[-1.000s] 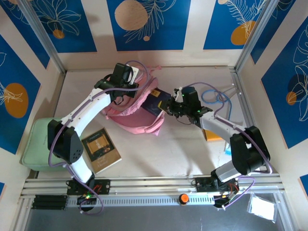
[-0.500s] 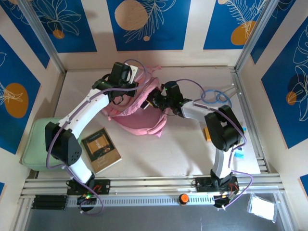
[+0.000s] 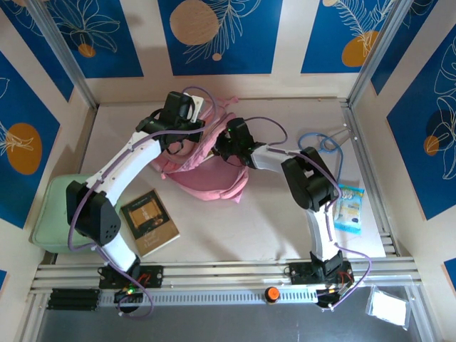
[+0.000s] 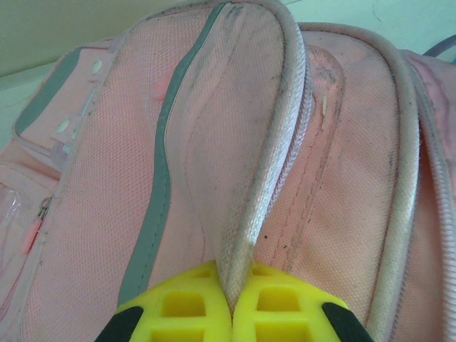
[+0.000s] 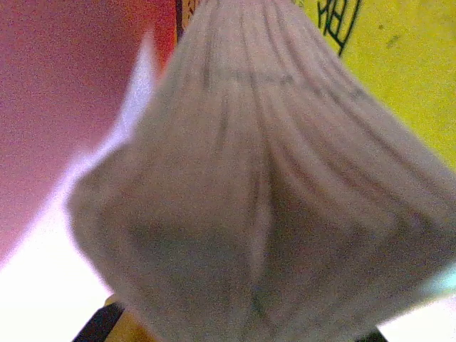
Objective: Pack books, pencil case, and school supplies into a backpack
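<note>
Toward the near left corner of the tabletop (image 3: 242, 228), the brown book (image 3: 149, 222) lies flat, well apart from the bag and in no danger that we can see. Further in, by the middle of the far edge, the left tool (image 4: 229, 313) is pressed together on the piped rim of the backpack (image 3: 214, 187), holding its flap up. We judge this the weak point. The hold is only a thin fold of fabric, and if a book drags on the flap, the rim could slip out and the mouth would fall shut.

Just to the right, the right tool (image 3: 221, 148) reaches into the opening, clamped on a book (image 5: 271, 199) whose pages fan loose. Those pages could catch on the zipper edge or crumple against the yellow cover (image 5: 399, 85) beside them. We cannot tell how deep the book sits.

The backpack is pink woven fabric with a grey stripe, paler piping and scuffed, grimy seams. It looks soft and slack. Near the right edge lies a blue-and-white packet (image 3: 349, 208).
</note>
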### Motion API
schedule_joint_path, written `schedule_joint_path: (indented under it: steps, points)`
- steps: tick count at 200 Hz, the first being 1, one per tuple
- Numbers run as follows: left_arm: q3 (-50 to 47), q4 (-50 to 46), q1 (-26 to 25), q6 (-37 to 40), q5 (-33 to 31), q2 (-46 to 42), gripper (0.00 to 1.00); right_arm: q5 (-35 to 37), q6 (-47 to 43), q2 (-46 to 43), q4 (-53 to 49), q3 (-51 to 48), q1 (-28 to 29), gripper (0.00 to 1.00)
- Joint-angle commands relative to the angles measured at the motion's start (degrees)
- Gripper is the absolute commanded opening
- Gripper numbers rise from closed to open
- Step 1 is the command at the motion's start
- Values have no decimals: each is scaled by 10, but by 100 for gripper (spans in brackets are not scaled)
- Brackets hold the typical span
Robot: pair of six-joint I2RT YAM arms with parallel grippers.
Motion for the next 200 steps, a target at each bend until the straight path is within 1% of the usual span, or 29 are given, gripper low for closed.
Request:
schedule_joint_path:
  steps: [1, 13, 27, 64, 81, 107, 141, 184, 200]
  points:
    - [32, 74, 3, -12, 31, -28, 0, 12, 15, 25, -23, 38, 6, 14]
    - [30, 73, 6, -14, 32, -26, 0, 5, 16, 32, -28, 47, 5, 19]
    - [25, 75, 8, -14, 31, -26, 0, 3, 14, 30, -39, 45, 5, 29]
    - [6, 84, 20, -22, 31, -26, 0, 5, 15, -18, -83, 1, -2, 61]
    - [-5, 88, 25, -24, 31, -27, 0, 2, 18, -51, -97, -36, -6, 69]
    - [-24, 94, 33, -28, 30, -29, 0, -10, 22, -107, -91, -108, -16, 73]
    - [-58, 106, 40, -36, 38, -24, 0, -8, -3, -181, -93, -191, -33, 75]
    - [-108, 123, 41, -60, 70, -4, 0, 21, -34, -275, -109, -266, -67, 76]
    - [-128, 134, 41, -75, 87, 5, 0, 52, -56, -308, -141, -274, -74, 76]
